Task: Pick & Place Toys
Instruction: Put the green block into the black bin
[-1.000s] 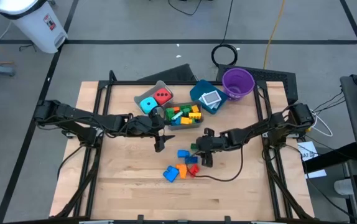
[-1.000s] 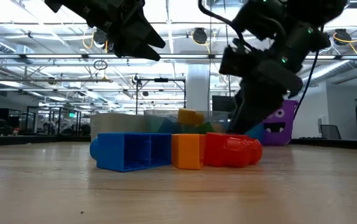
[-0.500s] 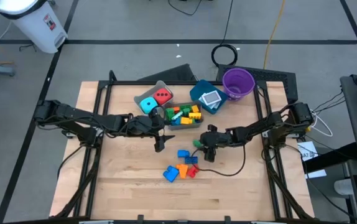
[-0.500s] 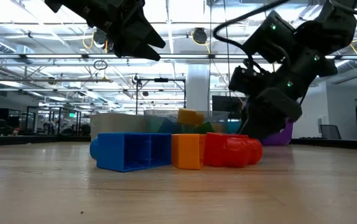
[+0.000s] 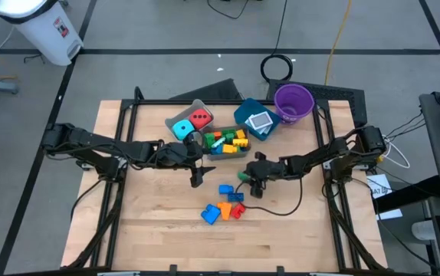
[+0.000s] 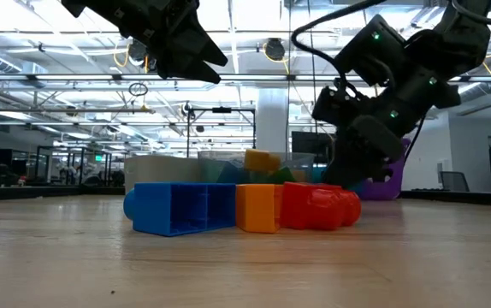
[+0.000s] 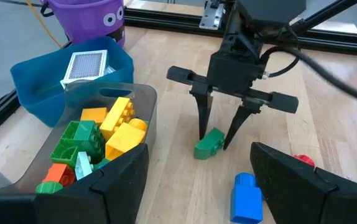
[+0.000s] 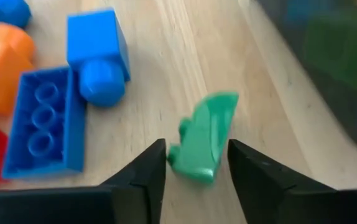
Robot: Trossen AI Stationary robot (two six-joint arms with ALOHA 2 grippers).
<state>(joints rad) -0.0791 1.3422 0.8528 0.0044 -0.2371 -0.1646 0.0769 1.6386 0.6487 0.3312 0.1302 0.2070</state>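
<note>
A small green brick [image 7: 206, 147] lies on the wooden table in front of the clear bin [image 5: 224, 146] of bricks. My right gripper [image 5: 252, 182] is open and points down, with one fingertip on each side of this brick [image 8: 204, 144]. My left gripper [image 5: 197, 175] is open and empty, hovering above the table to the left of the bin. Two blue bricks lie nearby. Blue, orange and red bricks [image 5: 221, 211] sit in a cluster toward the near edge. My right gripper's fingers [image 7: 202, 121] come from above and stand on either side of the green brick's one end [image 8: 188, 158]. The brick lies flat on the table. I cannot tell whether the fingertips touch it.
A grey bin [image 5: 182, 116] holds a cyan and a red cube. A teal bin [image 5: 244, 113] holds a card, and a purple cup [image 5: 293, 101] stands at the far right. Bare wood lies toward the near edge. A cable [image 5: 277, 215] trails across the table.
My right gripper has risen from the blue and red bricks, gone a little toward the far edge, and come down again over the green brick. The bricks have stayed where they were.
</note>
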